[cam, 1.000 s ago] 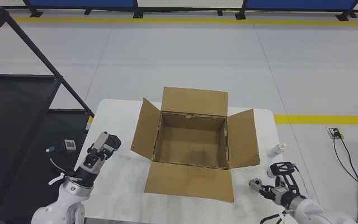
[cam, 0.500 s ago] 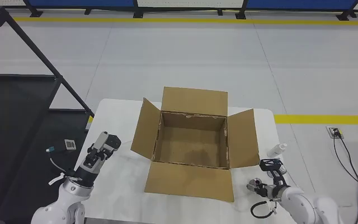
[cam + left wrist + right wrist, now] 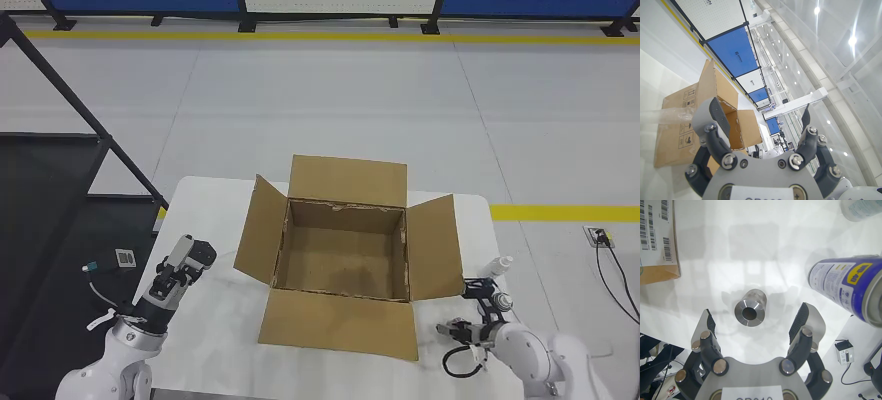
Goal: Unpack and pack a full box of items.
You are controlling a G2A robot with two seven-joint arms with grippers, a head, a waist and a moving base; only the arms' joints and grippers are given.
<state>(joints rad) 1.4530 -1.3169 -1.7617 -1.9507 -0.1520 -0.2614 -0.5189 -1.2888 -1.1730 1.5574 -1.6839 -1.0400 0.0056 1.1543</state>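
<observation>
An open cardboard box (image 3: 345,250) stands mid-table with all flaps folded out, and its inside shows bare cardboard. My right gripper (image 3: 755,311) hangs open over the table by the box's near right corner (image 3: 470,310). A short steel cylinder (image 3: 751,309) stands on end just beyond its fingertips, between them and untouched. A blue spray can (image 3: 846,285) is close beside it. My left gripper (image 3: 761,106) is open and holds nothing, left of the box (image 3: 188,255) and tilted upward toward the box's side (image 3: 683,123).
A white bottle (image 3: 495,267) (image 3: 859,209) stands near the table's right edge. A box flap with barcode labels (image 3: 657,237) lies close to the right gripper. A strip of clear tape (image 3: 668,115) sticks out from the box side. A black frame (image 3: 90,130) borders the table's left.
My right gripper has swung from the table's front right corner toward the box's right flap. The left arm has kept still.
</observation>
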